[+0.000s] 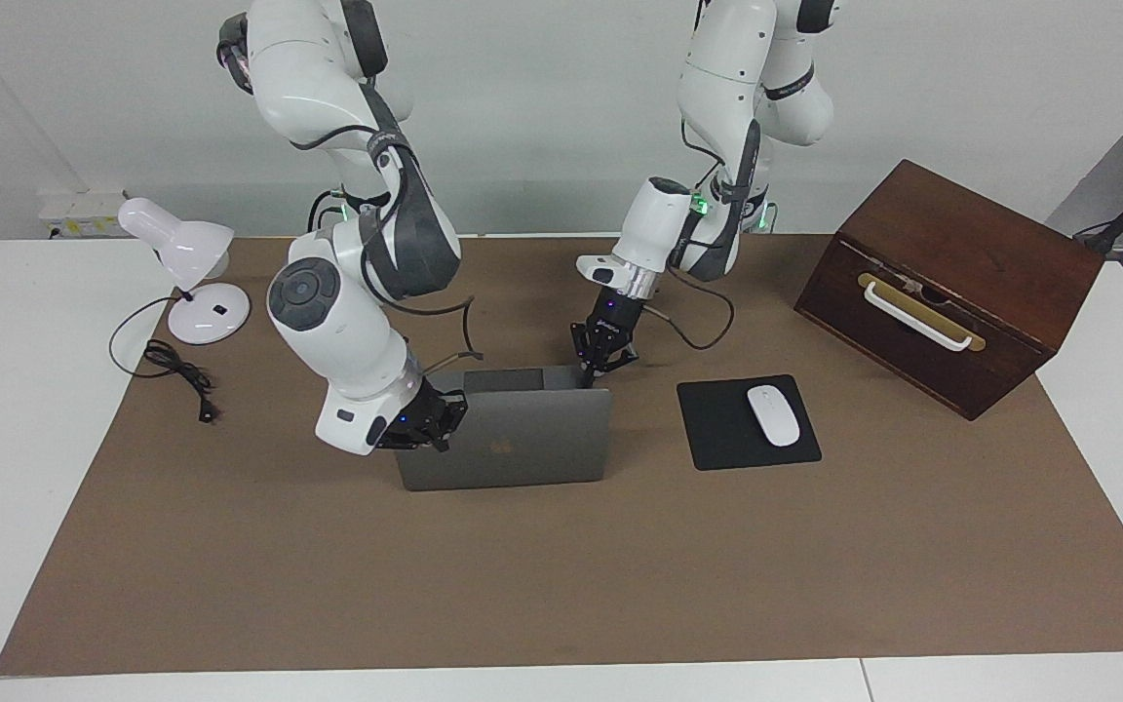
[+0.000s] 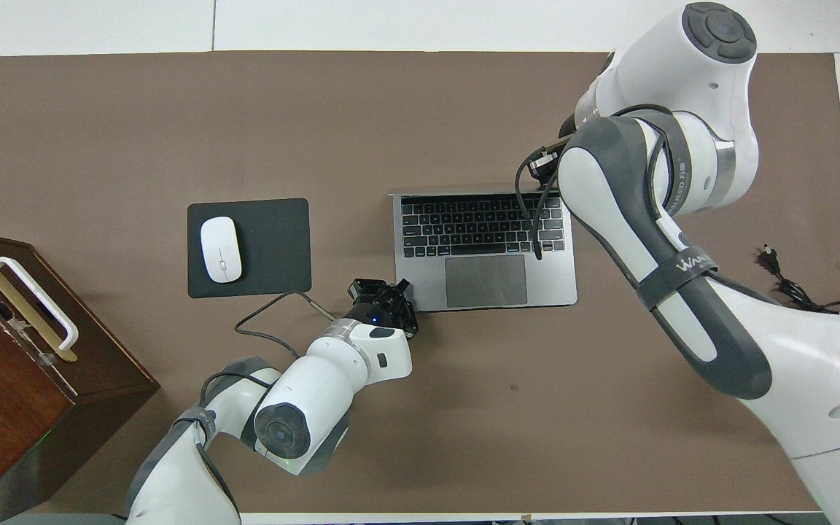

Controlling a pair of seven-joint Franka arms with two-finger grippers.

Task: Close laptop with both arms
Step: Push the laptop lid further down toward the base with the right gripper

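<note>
1. Facing view: the laptop (image 1: 508,439) sits mid-mat beside the mouse pad (image 1: 717,429), its lid tilted toward the robots. The right gripper (image 1: 433,421), fingers pressed together, rests against the lid's outer face; the left gripper (image 1: 593,375), fingers pinched together, touches the base's corner.
2. Overhead view: the keyboard shows, and the lid appears edge-on, with the left gripper (image 2: 403,292) at the palm-rest corner.

White arms (image 1: 347,322), grey bands, black cables
</note>
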